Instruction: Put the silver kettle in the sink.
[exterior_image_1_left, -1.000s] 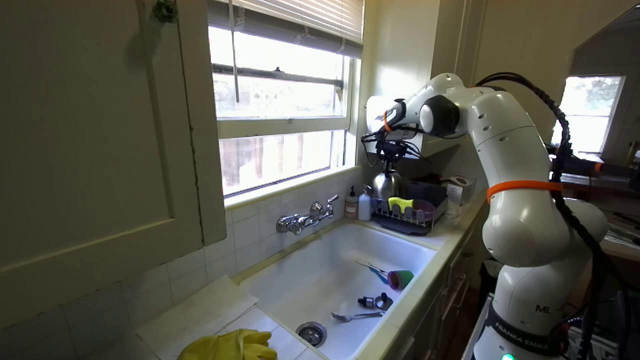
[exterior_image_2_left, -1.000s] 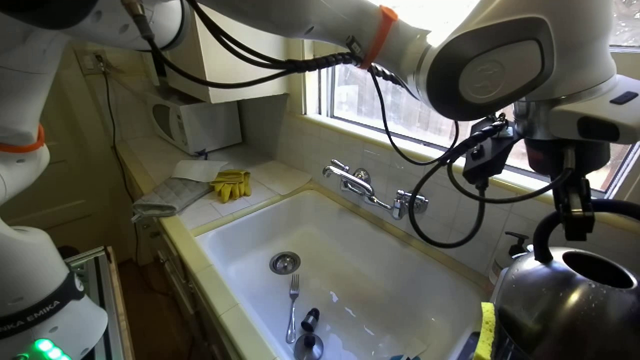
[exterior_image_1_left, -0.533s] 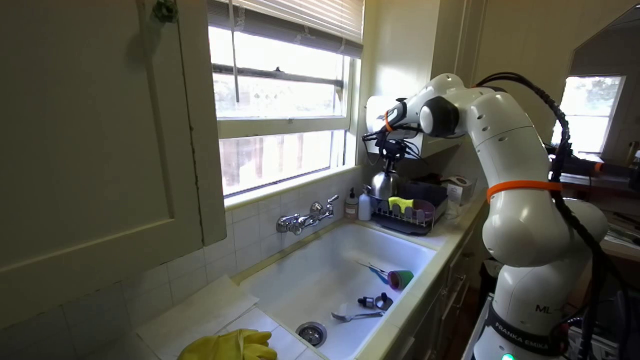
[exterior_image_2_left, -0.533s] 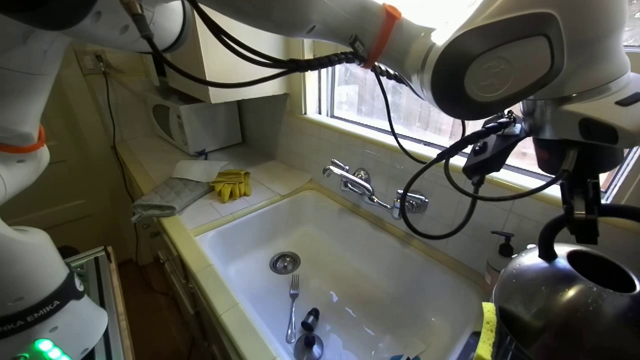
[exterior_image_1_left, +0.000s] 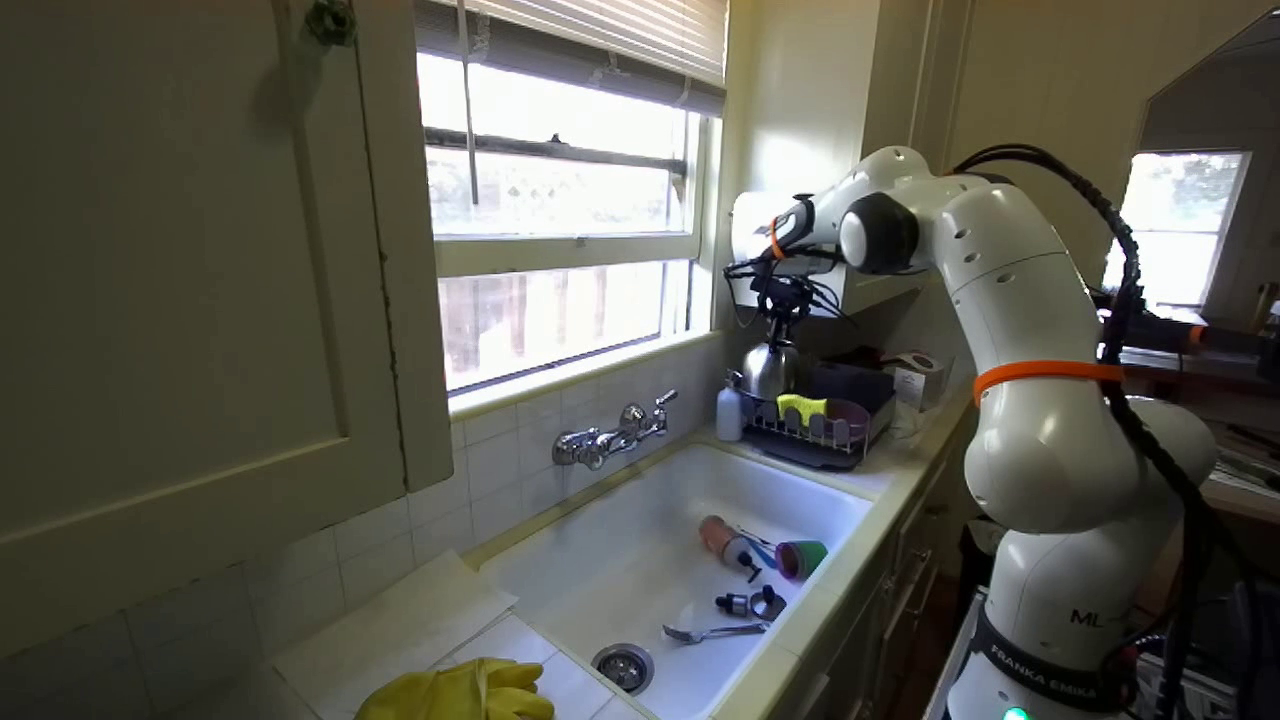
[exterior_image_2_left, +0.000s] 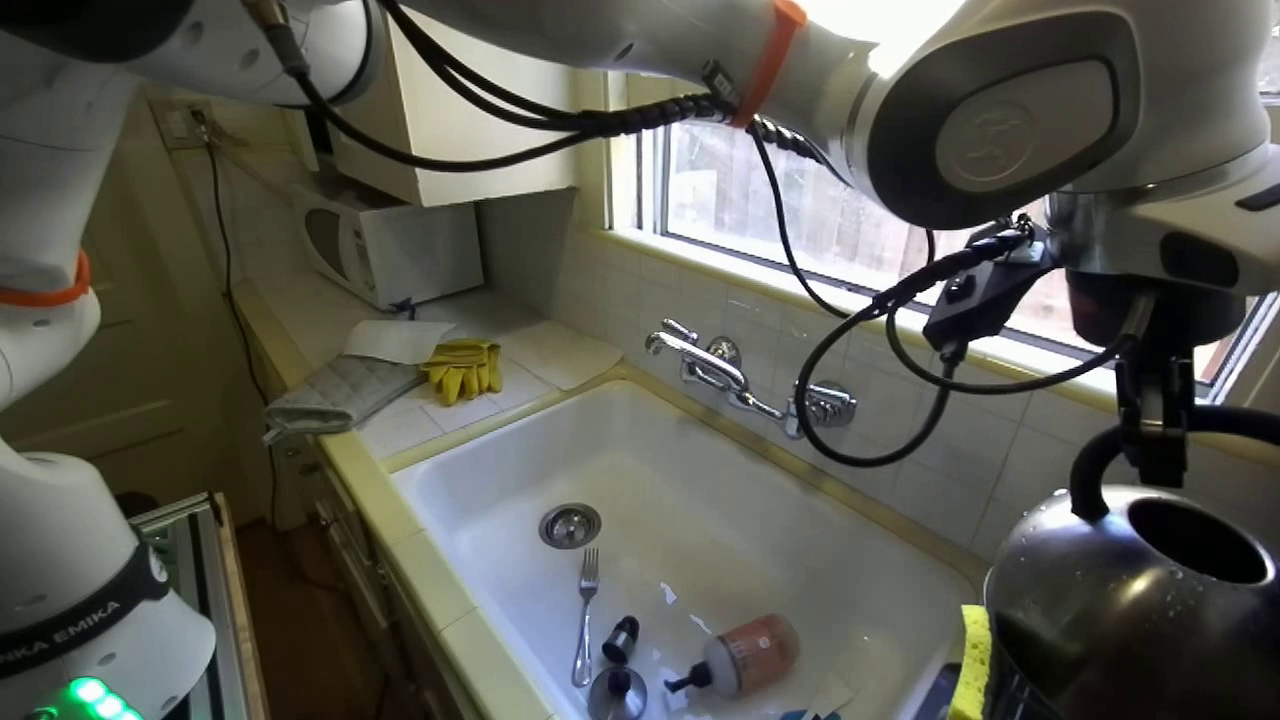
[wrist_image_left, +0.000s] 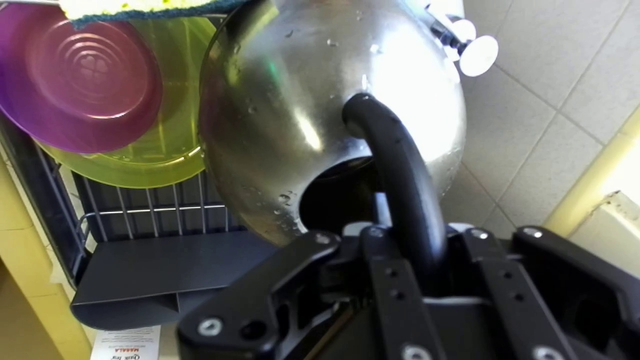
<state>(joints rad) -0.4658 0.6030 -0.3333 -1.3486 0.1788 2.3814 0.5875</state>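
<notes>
Since half a second before, one pink pump bottle (exterior_image_1_left: 718, 538) has gone from standing at the back corner of the counter (exterior_image_1_left: 890, 468) to lying on its side in the sink (exterior_image_1_left: 590, 570), while the silver kettle (exterior_image_1_left: 771, 374) and my pincer (exterior_image_1_left: 779, 342) have shifted only very little. In an exterior view, I see that the kettle is at the dark dish rack (exterior_image_1_left: 805, 454), outside of the sink, and my pincer stands directly above it. A yellow sponge (exterior_image_1_left: 801, 408) is at the front edge of the rack, and a white bottle (exterior_image_1_left: 729, 414) stands upright just beside the rack. Inside the sink, the pink bottle lies near a green and pink cup (exterior_image_1_left: 800, 560). Also in an exterior view, a fork (exterior_image_2_left: 585, 615) lies in the sink with its tines near the drain (exterior_image_2_left: 570, 527), and yellow gloves (exterior_image_2_left: 463, 370) rest on the counter. From the kettle, whose round dark mouth (exterior_image_2_left: 1198, 540) looks upward, the arched handle (exterior_image_2_left: 1088, 470) goes up to my pincer. In the wrist view, this handle passes between my two fingers (wrist_image_left: 400, 310), which are narrow around it, so I am holding the kettle by its handle. Beside the kettle, a purple bowl (wrist_image_left: 95, 80) overlaps a yellow-green plate (wrist_image_left: 180, 90) in the rack. Whether the bottom of the kettle touches the rack, I cannot tell.
</notes>
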